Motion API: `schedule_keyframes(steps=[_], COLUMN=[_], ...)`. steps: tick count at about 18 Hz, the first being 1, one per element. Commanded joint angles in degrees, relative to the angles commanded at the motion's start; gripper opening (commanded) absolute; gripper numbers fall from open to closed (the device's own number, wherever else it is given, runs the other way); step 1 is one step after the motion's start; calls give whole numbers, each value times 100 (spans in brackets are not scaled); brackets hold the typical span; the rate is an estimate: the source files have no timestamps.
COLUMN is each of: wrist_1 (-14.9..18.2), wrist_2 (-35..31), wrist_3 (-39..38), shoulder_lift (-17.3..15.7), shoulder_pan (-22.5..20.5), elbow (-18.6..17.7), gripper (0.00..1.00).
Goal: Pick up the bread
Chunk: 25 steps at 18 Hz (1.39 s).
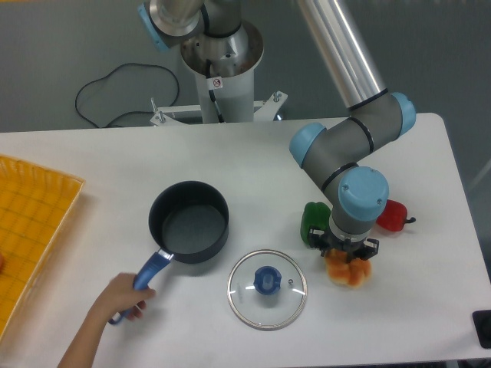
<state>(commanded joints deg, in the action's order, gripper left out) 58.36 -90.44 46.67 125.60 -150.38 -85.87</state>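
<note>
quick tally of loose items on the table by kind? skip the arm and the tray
Peppers: 2, green pepper and red pepper
Bread: 1, the bread under the gripper
Pots: 1, dark pot, its blue handle held by a person's hand
Lids: 1, glass lid with blue knob
Total: 5

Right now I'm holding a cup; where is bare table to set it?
Free: between tray and pot, and the strip behind the pot. Crowded: around the end effector, with bread, peppers and lid.
</note>
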Motion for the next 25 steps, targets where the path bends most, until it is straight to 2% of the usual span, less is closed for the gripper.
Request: schedule_keyframes(steps=[5,8,15,22,25], wrist_1=[0,0,0,79,315], wrist_2=[0,-9,26,193,202], wrist_3=[-18,-176,-176,-141,-10], shoulder_lift=[9,9,-114,-500,-746], shoulder_pan=[9,9,18,-26,-44], elbow=[0,0,0,9,9], gripper=[33,21,19,19,19])
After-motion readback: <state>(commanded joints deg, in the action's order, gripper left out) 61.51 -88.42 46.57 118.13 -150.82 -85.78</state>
